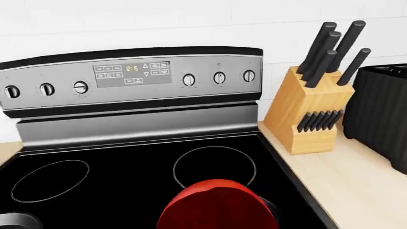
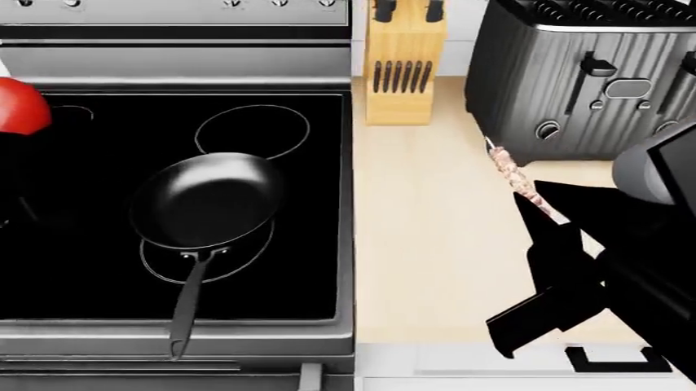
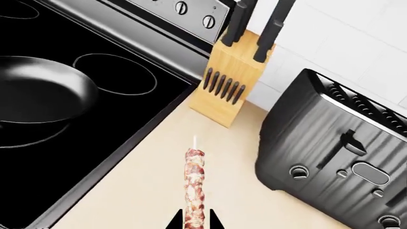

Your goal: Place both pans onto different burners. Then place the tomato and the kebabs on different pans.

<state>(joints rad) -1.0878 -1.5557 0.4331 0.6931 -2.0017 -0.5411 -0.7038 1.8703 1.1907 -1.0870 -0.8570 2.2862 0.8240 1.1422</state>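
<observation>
The slope-sided pan [image 2: 207, 199] with its thin dark handle sits on the front right burner [image 2: 207, 261] of the black cooktop. It also shows in the right wrist view [image 3: 38, 93]. My left gripper [image 1: 218, 225] is shut on the red tomato [image 1: 216, 205], which hides the jaws. It holds the tomato [image 2: 19, 106] above the cooktop's left side. My right gripper [image 3: 194, 223] is shut on the kebabs [image 3: 194, 183] and holds them [image 2: 520, 181] over the counter to the right of the stove. The wooden-handled pan is only partly in view.
A wooden knife block [image 2: 403, 65] stands at the back of the counter beside the stove. A black toaster [image 2: 588, 81] stands to its right. The back burner outlines [image 1: 215, 166] hold nothing. A grey curved edge [image 1: 16, 220] shows at the left wrist view's corner.
</observation>
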